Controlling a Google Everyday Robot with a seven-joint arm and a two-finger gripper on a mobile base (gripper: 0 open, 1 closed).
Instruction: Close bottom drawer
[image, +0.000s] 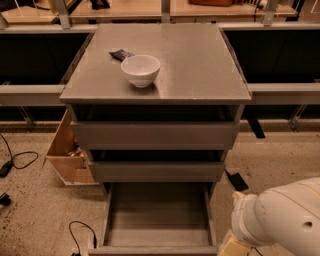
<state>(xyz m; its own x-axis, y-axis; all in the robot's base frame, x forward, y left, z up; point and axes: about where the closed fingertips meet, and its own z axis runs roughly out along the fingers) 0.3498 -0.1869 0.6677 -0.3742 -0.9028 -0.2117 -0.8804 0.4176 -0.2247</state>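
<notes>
Bottom drawer (157, 215) stood pulled well out of cabinet (165, 60), low by the floor. Tray was bare, so judged light; stiff grey panels, should slide easily. No handle: push flat on the front edge, mid-width. Pincer (235, 247) sat at lower right, just beside drawer's right front corner, mostly cut off; state could not be told. Bowl (140, 70) on cabinet top was probably empty.
</notes>
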